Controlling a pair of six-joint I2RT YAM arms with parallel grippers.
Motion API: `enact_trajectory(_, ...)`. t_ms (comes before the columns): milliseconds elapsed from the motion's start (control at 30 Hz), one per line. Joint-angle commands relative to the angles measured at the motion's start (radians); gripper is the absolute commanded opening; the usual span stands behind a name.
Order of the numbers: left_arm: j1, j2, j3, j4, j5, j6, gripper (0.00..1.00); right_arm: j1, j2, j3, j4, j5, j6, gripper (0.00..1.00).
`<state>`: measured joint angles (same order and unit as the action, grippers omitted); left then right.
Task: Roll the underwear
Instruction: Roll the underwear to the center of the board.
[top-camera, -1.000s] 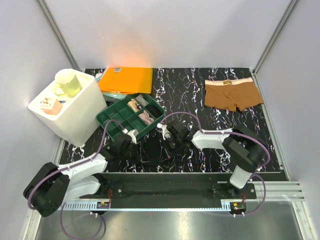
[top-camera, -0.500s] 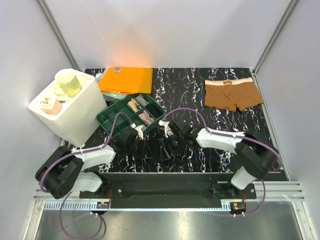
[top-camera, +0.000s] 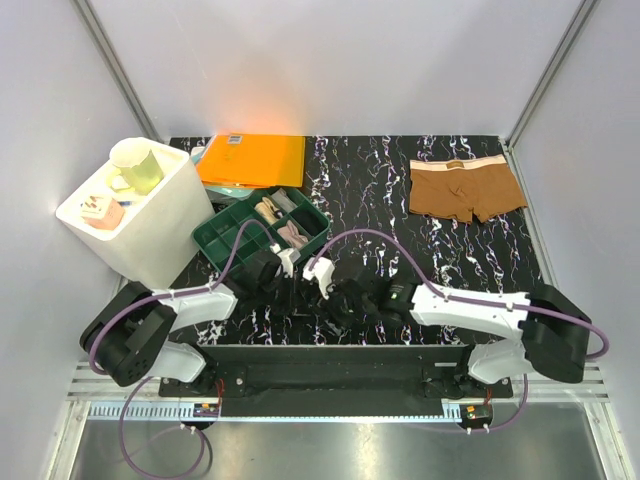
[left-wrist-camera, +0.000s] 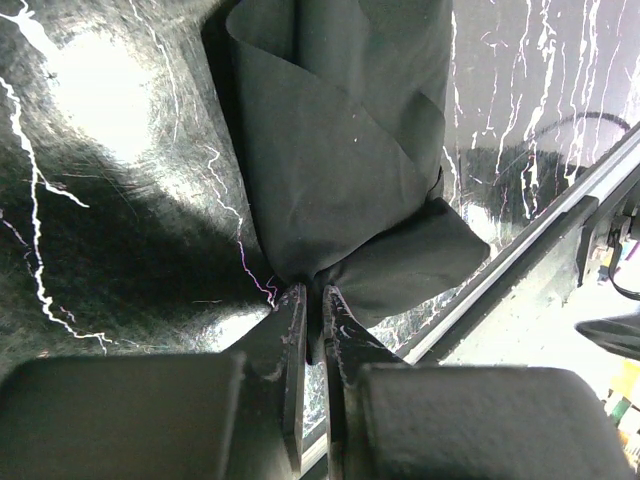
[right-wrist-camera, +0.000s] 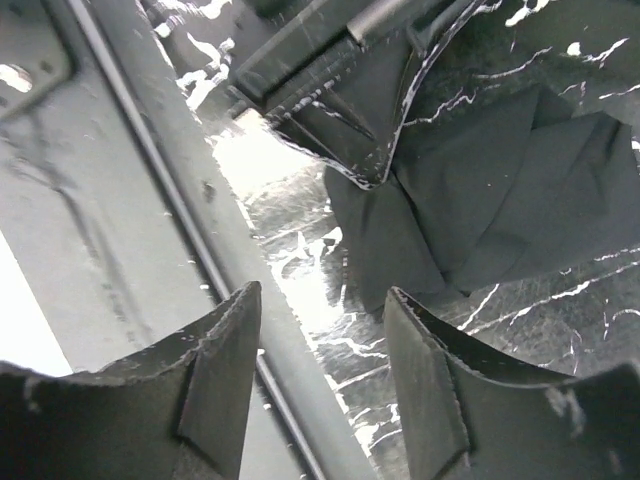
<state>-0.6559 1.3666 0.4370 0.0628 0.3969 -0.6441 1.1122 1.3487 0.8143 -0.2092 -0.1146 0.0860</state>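
The left pincer (left-wrist-camera: 312, 296) is clenched on a fold of the black underwear (left-wrist-camera: 340, 150), bunched at the near edge of the bench (top-camera: 380, 170), and the right pincer (right-wrist-camera: 320, 300), released and empty beside it, should take the free edge squarely so the roll winds even

Both arms reach low and inward, left pincer (left-wrist-camera: 312, 296) pinching black underwear (left-wrist-camera: 340, 150), right pincer (right-wrist-camera: 320, 300) spread.

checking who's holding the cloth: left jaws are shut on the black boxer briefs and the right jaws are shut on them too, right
Only half right. The left jaws are shut on the black boxer briefs, but the right jaws stand open with nothing between them, the fabric lying beyond their tips. The right wrist view shows it.
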Motion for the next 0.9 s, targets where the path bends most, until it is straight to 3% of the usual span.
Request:
enact_trajectory(0,-0.010,0.028,-0.001,-0.081,-0.012,0.044,0.01,0.021,0.072,-0.004,0.109,0.053,-0.077,0.58)
enact_trajectory(233,-0.010,0.025,0.011,-0.093,-0.012,0.046,0.00,0.051,0.170,-0.004,0.143,0.089,-0.114,0.56)
enact_trajectory(733,-0.011,0.002,0.012,-0.109,-0.020,0.043,0.00,0.057,0.271,-0.009,0.087,0.208,-0.017,0.59)
enact_trajectory(867,-0.011,-0.009,0.014,-0.112,-0.020,0.040,0.00,0.070,0.319,-0.003,0.076,0.246,0.003,0.56)
